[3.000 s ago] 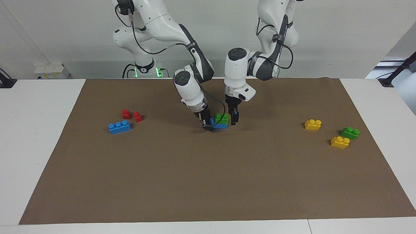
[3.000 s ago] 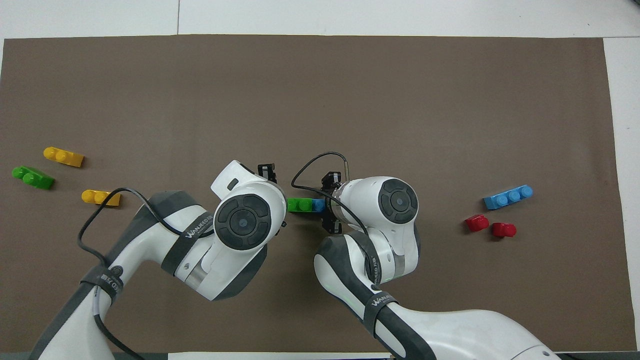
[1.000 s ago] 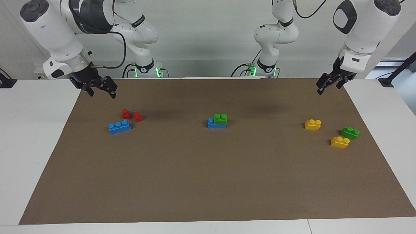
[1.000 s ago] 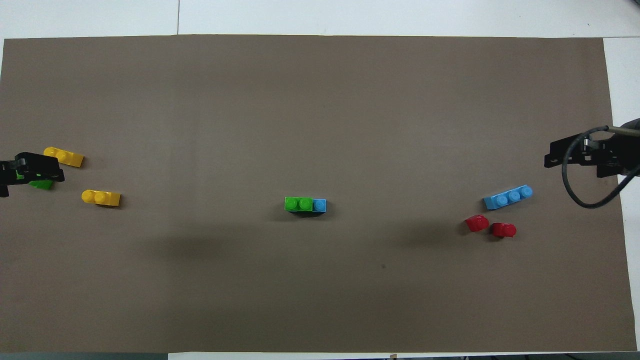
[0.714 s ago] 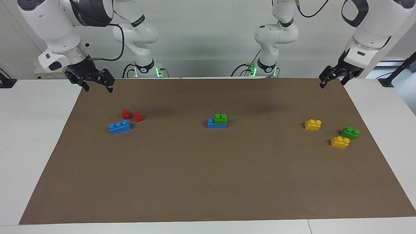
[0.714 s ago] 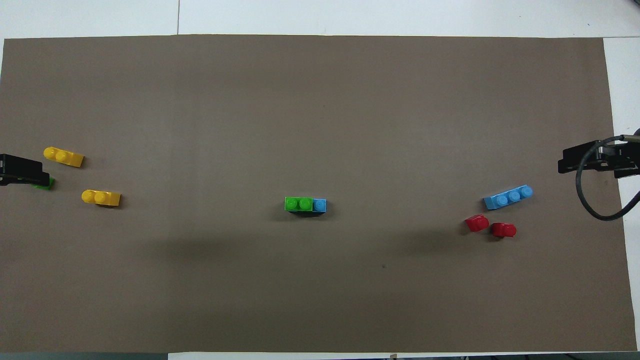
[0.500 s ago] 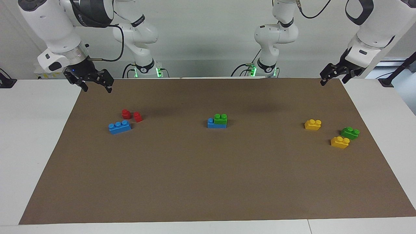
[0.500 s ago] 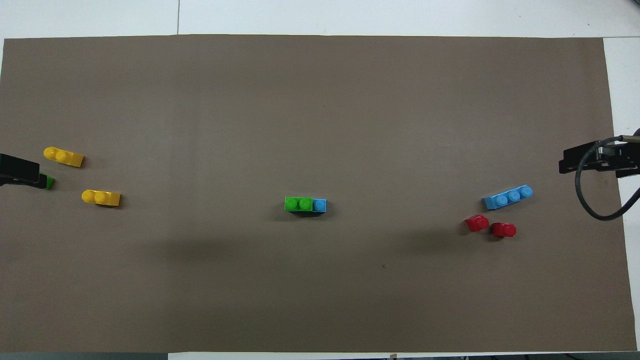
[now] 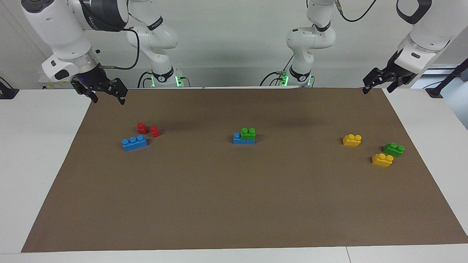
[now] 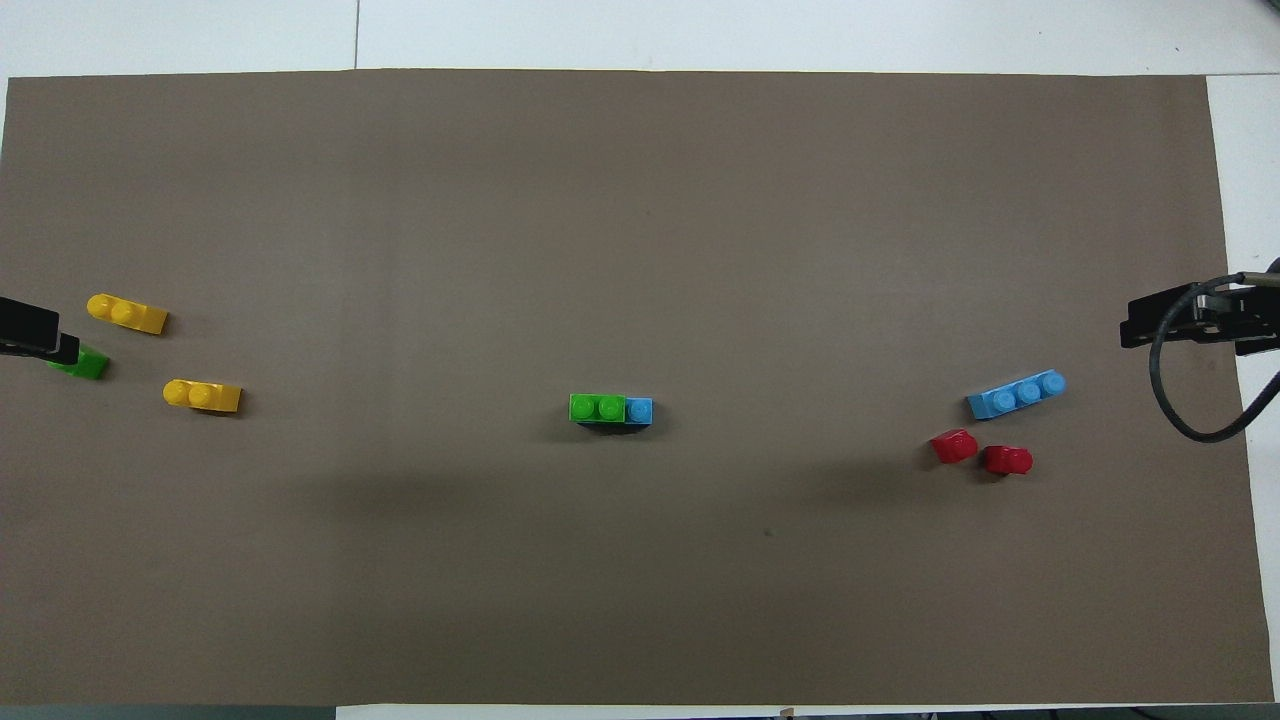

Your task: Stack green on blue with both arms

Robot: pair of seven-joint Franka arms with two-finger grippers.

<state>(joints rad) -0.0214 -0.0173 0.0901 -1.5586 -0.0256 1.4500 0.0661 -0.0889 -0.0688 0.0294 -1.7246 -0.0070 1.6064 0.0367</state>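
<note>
A green brick (image 9: 248,133) (image 10: 597,408) sits stacked on a blue brick (image 9: 238,139) (image 10: 640,410) in the middle of the brown mat, with one blue stud left uncovered. No gripper touches the stack. My right gripper (image 9: 108,98) (image 10: 1180,325) hangs open and empty over the mat's edge at the right arm's end. My left gripper (image 9: 376,87) (image 10: 35,332) hangs open and empty over the mat's edge at the left arm's end.
A second blue brick (image 9: 134,142) and two red pieces (image 9: 148,129) lie toward the right arm's end. Two yellow bricks (image 9: 352,140) (image 9: 382,160) and a second green brick (image 9: 393,149) lie toward the left arm's end. In the overhead view the left gripper partly covers that green brick.
Three seconds ago both grippers were at the stack in the middle; they have let go and pulled back to the table's ends. In the last second only the left one drew slightly farther outward. No brick moved.
</note>
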